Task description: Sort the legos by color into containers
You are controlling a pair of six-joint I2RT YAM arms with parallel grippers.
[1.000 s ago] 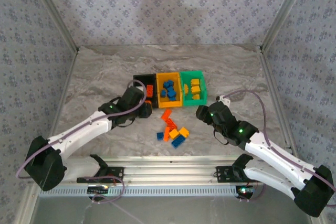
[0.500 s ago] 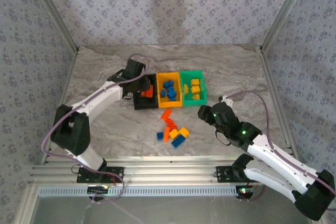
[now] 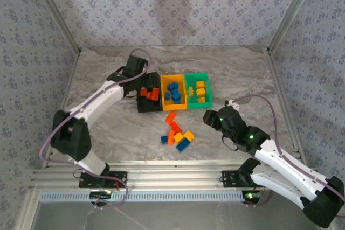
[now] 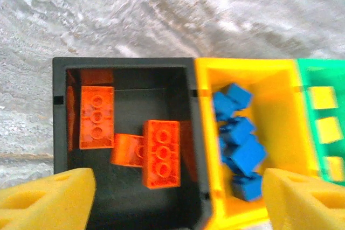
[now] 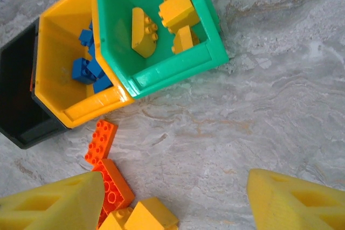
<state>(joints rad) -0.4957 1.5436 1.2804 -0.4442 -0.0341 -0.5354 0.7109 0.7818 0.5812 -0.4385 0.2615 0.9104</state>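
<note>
Three orange-red bricks (image 4: pixel 161 153) lie in the black bin (image 4: pixel 124 64), blue bricks (image 4: pixel 240 149) in the yellow-orange bin (image 4: pixel 248 67), yellow bricks (image 5: pixel 175 9) in the green bin (image 5: pixel 178 65). The top view adds a loose mixed cluster (image 3: pixel 177 134) on the table (image 3: pixel 242 68), just in front of the bins. The left gripper (image 4: pixel 178 197) above the black bin and the right gripper (image 5: pixel 172 203) near the cluster both gape wide, holding nothing.
</note>
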